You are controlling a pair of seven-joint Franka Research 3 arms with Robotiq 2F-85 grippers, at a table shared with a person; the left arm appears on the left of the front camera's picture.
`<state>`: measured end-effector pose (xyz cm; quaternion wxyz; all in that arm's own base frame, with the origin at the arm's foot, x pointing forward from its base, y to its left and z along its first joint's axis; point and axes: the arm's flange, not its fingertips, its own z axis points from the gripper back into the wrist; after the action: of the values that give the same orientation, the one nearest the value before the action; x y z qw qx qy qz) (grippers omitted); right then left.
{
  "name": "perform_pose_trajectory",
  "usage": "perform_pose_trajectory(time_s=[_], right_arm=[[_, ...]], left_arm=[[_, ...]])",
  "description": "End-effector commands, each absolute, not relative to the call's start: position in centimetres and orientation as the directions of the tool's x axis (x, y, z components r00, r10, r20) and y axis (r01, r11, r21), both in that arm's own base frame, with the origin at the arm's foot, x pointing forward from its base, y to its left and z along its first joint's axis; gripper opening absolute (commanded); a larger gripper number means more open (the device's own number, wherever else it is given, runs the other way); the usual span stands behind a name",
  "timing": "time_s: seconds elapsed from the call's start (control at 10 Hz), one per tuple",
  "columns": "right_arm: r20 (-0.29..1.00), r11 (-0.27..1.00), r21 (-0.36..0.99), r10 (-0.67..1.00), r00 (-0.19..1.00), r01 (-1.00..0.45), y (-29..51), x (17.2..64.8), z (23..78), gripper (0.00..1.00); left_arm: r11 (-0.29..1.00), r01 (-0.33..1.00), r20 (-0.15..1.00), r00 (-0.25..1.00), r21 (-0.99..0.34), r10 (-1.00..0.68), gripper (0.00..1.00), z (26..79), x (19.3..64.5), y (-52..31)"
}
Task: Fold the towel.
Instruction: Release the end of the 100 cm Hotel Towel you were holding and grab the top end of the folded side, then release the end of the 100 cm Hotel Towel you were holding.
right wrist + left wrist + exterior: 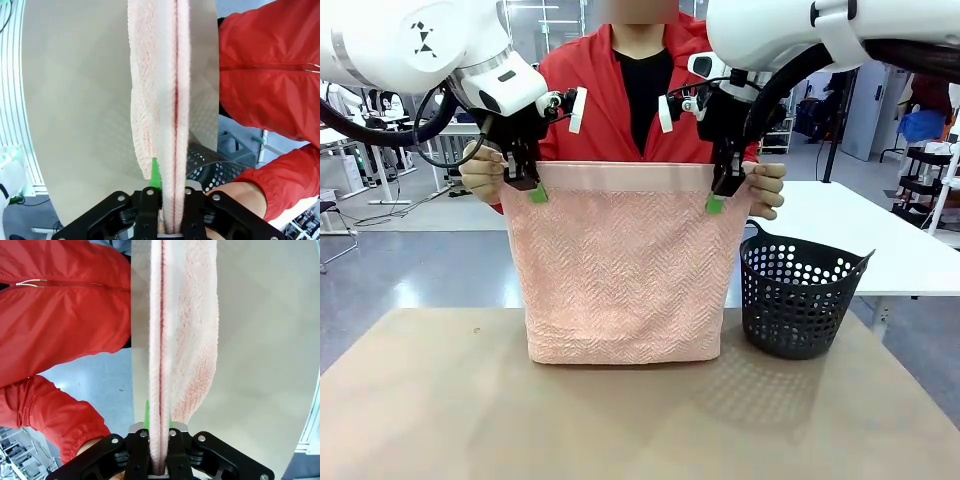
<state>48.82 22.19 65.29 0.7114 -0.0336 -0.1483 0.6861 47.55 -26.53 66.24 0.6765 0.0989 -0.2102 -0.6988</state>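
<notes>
The salmon-pink towel [620,270] hangs doubled over, its smooth band along the top and its lower edge resting on the table [620,420]. My left gripper [533,190] is shut on the towel's top left corner, and my right gripper [717,200] is shut on its top right corner. A person in a red jacket stands behind it, with one hand [480,172] beside my left gripper and the other hand [766,188] beside my right one. Each wrist view looks down the towel's edge [159,365] [172,125] clamped between that gripper's pads.
A dark perforated basket [798,292] stands on the table just right of the towel. A white table [850,235] lies behind it at the right.
</notes>
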Motion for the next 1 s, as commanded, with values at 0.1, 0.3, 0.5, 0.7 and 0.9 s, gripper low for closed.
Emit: perform_pose_trajectory(time_s=[0.1, 0.3, 0.5, 0.7, 0.9], right_arm=[[0.16, 0.039, -0.239, 0.987, 0.0, -0.97, 21.8, 48.7, 65.0, 0.0], [0.163, 0.056, -0.248, 0.986, 0.015, -0.967, 22.2, 48.8, 65.2, 0.0], [0.163, 0.056, -0.248, 0.986, 0.015, -0.967, 22.2, 48.8, 65.2, 0.0], [0.163, 0.056, -0.248, 0.986, 0.015, -0.967, 22.2, 48.8, 65.2, 0.0], [0.163, 0.056, -0.248, 0.986, 0.015, -0.967, 22.2, 48.8, 65.2, 0.0]], left_arm=[[0.031, 0.917, 0.168, -0.04, 0.398, -0.985, 0.0, 65.6, 47.0, -25.7], [0.007, 0.907, 0.149, -0.061, 0.42, -0.987, 0.0, 65.9, 47.6, -26.5], [0.007, 0.907, 0.149, -0.061, 0.42, -0.987, 0.0, 65.9, 47.6, -26.5], [0.007, 0.907, 0.149, -0.061, 0.42, -0.987, 0.0, 65.9, 47.6, -26.5], [0.007, 0.907, 0.149, -0.061, 0.42, -0.987, 0.0, 65.9, 47.6, -26.5]])
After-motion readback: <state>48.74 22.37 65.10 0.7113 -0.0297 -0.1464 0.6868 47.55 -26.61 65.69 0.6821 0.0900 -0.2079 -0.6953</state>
